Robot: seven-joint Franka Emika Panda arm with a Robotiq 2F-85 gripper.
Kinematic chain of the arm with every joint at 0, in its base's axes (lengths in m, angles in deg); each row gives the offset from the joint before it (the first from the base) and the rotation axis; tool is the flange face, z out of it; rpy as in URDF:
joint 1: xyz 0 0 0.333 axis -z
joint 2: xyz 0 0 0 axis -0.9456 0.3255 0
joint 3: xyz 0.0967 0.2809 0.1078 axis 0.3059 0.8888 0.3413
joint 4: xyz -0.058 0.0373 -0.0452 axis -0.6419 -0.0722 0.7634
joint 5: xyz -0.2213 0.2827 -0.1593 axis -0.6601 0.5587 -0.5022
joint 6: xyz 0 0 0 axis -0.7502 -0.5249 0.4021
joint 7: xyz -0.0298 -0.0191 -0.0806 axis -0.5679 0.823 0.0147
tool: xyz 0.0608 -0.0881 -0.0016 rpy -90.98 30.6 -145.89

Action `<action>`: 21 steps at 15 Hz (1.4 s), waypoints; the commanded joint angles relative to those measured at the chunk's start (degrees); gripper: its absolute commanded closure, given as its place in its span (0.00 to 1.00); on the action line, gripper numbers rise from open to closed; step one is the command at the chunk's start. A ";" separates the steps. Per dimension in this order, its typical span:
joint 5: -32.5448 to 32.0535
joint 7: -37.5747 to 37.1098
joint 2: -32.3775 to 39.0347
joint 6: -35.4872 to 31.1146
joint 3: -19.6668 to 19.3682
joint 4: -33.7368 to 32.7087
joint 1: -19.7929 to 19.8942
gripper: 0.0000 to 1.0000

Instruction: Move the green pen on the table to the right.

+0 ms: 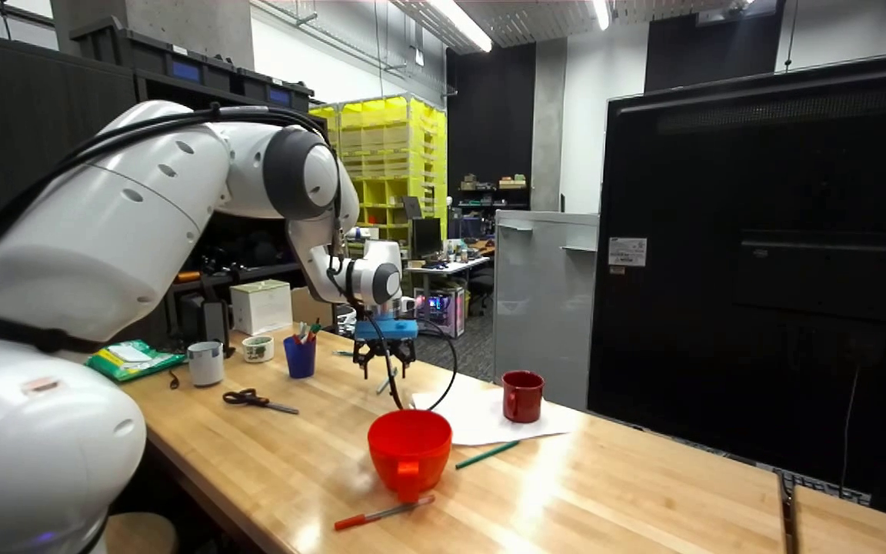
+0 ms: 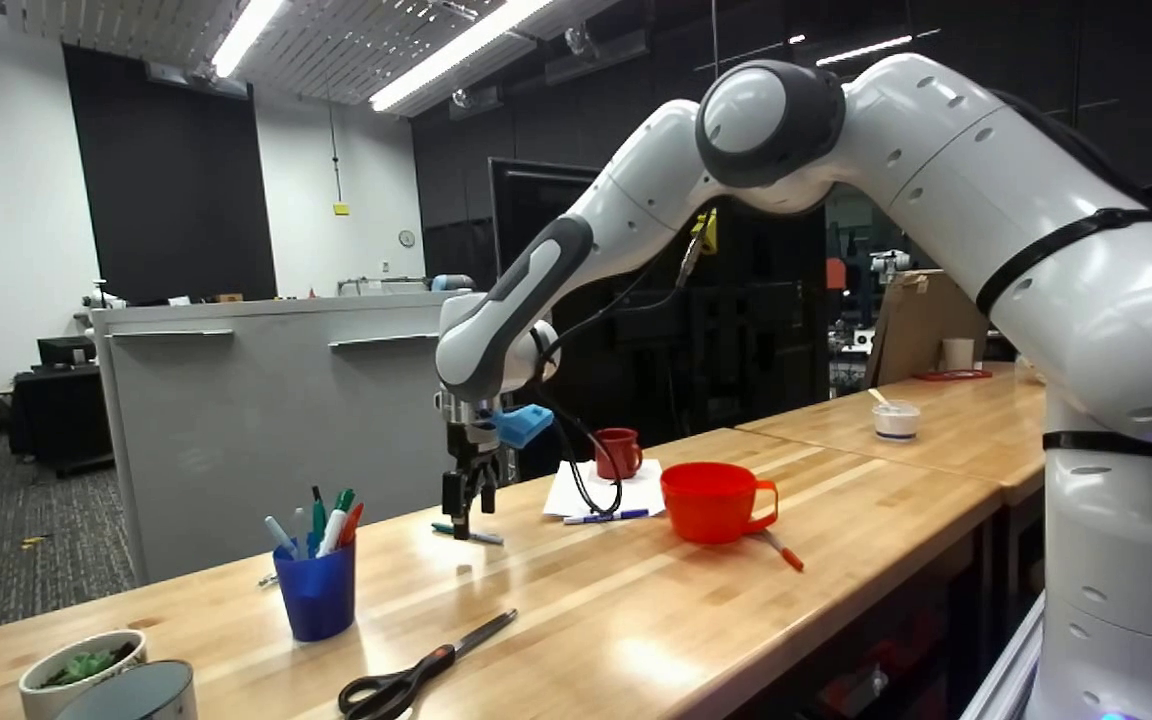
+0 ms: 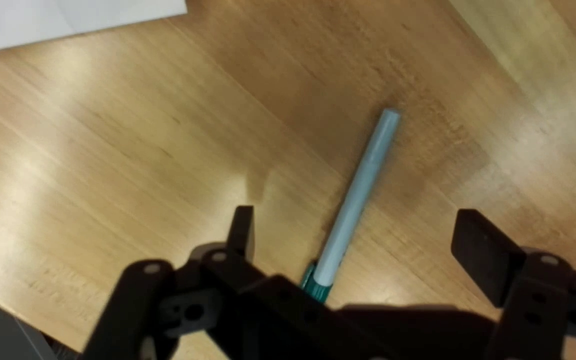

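The slim teal-green pen (image 1: pixel 487 455) lies on the pale wood table (image 1: pixel 627 481), between the red bowl and the white paper. It shows only in that exterior view. A grey marker with a green cap (image 3: pixel 355 200) lies on the table below my gripper (image 3: pixel 358 222); it also shows in both exterior views (image 1: pixel 387 382) (image 2: pixel 484 538). My gripper, seen in both exterior views (image 1: pixel 384 373) (image 2: pixel 476 515), is open and empty, pointing down above the marker. In the wrist view the marker lies between the fingers; part of its cap is hidden by the gripper.
A red bowl (image 1: pixel 410 450), a red mug (image 1: pixel 522 396) on white paper (image 1: pixel 481 427), and a red-orange pen (image 1: pixel 381 514) stand or lie nearby. A blue marker (image 2: pixel 606 517) lies at the paper. Scissors (image 2: pixel 426 668) and a blue pen cup (image 2: pixel 316 600) are on the other side.
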 commanded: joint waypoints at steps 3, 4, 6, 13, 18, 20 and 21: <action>-3.06 -6.58 2.35 1.47 -2.17 -2.64 -2.09 0.25; -3.29 -7.15 2.53 1.45 -2.32 -2.70 -2.12 0.30; -3.20 -8.05 2.55 1.50 -2.30 -2.81 -2.08 0.46; -2.48 -9.32 2.23 2.18 -1.82 -3.13 -1.92 0.99; -2.31 -8.78 -0.17 1.86 -1.42 -1.91 -1.41 0.97; -2.44 -8.41 -2.56 1.99 -1.38 -0.82 -1.09 0.97; -2.40 -8.06 -4.15 2.26 -1.25 -0.09 -0.85 0.97</action>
